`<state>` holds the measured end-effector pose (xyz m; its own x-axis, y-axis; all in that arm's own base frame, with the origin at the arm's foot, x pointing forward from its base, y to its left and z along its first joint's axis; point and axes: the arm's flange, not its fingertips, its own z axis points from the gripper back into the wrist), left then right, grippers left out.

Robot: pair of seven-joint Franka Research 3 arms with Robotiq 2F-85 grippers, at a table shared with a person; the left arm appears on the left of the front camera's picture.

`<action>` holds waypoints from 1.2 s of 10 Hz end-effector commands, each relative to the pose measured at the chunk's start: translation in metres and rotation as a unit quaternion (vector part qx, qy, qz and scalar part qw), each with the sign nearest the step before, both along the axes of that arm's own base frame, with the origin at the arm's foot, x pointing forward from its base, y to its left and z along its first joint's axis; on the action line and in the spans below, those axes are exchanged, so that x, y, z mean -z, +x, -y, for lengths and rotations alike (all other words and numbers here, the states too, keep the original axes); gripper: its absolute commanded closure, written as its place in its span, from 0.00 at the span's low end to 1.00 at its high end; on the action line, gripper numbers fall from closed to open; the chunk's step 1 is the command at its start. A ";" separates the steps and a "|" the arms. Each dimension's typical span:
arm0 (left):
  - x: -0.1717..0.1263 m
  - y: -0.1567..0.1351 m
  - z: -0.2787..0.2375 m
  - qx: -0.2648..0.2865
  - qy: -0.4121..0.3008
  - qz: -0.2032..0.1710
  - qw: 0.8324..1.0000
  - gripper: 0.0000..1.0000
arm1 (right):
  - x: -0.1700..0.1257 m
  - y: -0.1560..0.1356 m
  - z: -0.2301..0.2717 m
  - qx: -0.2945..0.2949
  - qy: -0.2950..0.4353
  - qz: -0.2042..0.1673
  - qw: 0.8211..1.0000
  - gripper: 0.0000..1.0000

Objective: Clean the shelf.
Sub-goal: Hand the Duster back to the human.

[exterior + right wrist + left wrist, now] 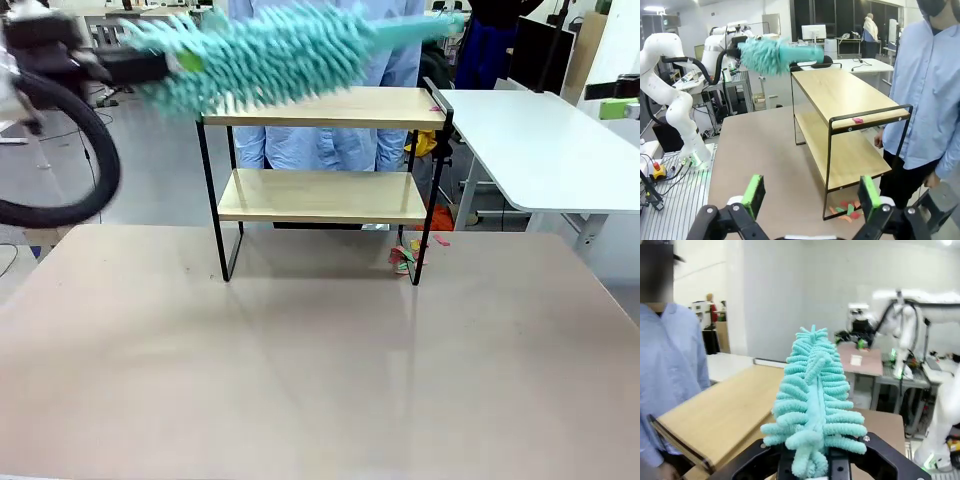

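Front view: I see the shelf (322, 150) standing at the far middle of the table (300, 370), its two boards bare, a person (320, 140) behind it. My left gripper (140, 65) comes in at upper left, clamped on a teal duster (270, 55) that lies blurred just above the top board's left end. A few coloured scraps (405, 258) lie on the table by the shelf's right foot.

Left wrist view: the fingers (850, 460) are shut tight on the duster's (812, 400) base; its fluffy head points away over the top board (720, 410). The person's sleeve (670, 370) is at the left.

Right wrist view: my right gripper (810, 192) hangs with its green pads (754, 192) wide apart, holding nothing, near the shelf's (840, 120) end. One pink scrap (857, 120) sits on the top board's near edge, more scraps (845, 212) on the table below. The duster (770, 54) hovers over the far end.
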<state>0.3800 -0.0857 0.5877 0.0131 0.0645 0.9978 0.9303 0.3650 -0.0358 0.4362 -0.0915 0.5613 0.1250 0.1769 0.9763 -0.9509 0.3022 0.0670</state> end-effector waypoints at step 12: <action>0.067 -0.006 -0.156 -0.495 -0.020 -0.093 0.864 0.83 | -0.004 0.000 0.000 0.000 0.000 -0.004 1.000 0.00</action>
<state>0.3664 0.0719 0.5397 0.1125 0.1762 0.9779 0.1633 0.9675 -0.1931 0.4362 -0.0916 0.5613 0.1253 0.1777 0.9761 -0.9507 0.3030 0.0668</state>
